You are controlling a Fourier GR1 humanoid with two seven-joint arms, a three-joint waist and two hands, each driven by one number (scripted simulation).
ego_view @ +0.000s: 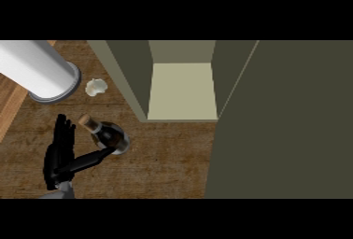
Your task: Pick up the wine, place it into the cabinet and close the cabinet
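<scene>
The wine bottle [109, 135] stood on the wooden counter [165, 158], seen almost from straight above, its corked neck leaning toward the upper left and its dark body toward the lower right. The left hand [62, 151] was the only hand in view and lay just to the bottle's left. Its fingers [63, 133] were straight and stretched upward beside the neck, while the thumb [93, 158] reached rightward to the bottle's lower side and appeared to touch it. The hand was spread, not closed round anything, so the bottle sat in the gap between fingers and thumb, ungrasped. That was the relation the coming move would likely turn on: the bottle lay to the right of the palm, close enough that curling the fingers should take it. The right hand showed nowhere. The cabinet [180, 91] stood open up and to the right of the bottle, its pale floor bare, and its door [283, 121] hung wide at the right. A white cylinder [38, 70] and a small pale object [95, 87] rested at the upper left, clear of the path. No label or writing could be read on the bottle.
</scene>
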